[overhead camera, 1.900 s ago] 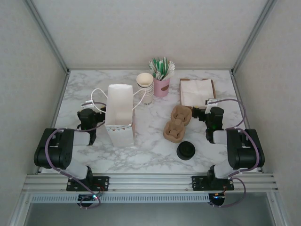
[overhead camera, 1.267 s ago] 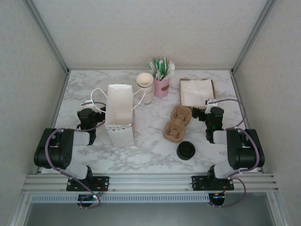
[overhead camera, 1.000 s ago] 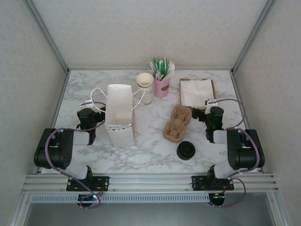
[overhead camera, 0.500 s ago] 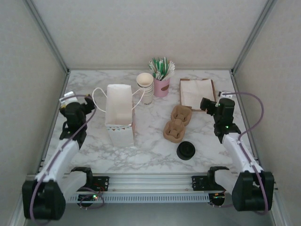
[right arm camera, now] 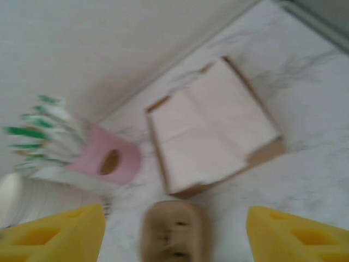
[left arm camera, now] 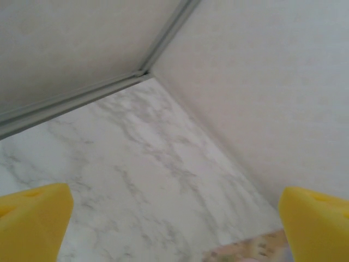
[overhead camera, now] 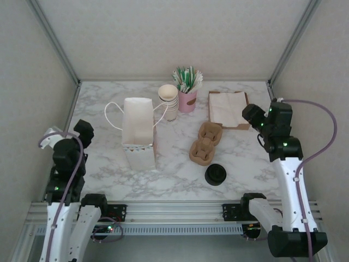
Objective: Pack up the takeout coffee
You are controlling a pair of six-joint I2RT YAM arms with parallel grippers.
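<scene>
A small stack of black lids lies on the marble table near the front, right of centre. A brown pulp cup tray (overhead camera: pixel 205 143) lies just behind it, blurred in the right wrist view (right arm camera: pixel 174 232). A white paper bag (overhead camera: pixel 138 132) stands upright left of centre. My left gripper (overhead camera: pixel 83 131) hangs raised at the table's left edge, well clear of the bag; its yellow fingertips (left arm camera: pixel 32 221) stand wide apart over bare marble. My right gripper (overhead camera: pixel 252 115) hovers open at the back right, by the napkin board's right front corner, holding nothing.
A stack of lidless cream cups (overhead camera: pixel 169 101) and a pink holder of green-and-white sticks (overhead camera: pixel 187 98) stand at the back centre. White napkins on a brown board (overhead camera: pixel 228 108) lie at the back right. Grey walls close in the table's sides and back.
Both arms have unfolded from their low rest pose and risen. The left one swung out to the table's left edge, the right one up and back toward the napkins.
</scene>
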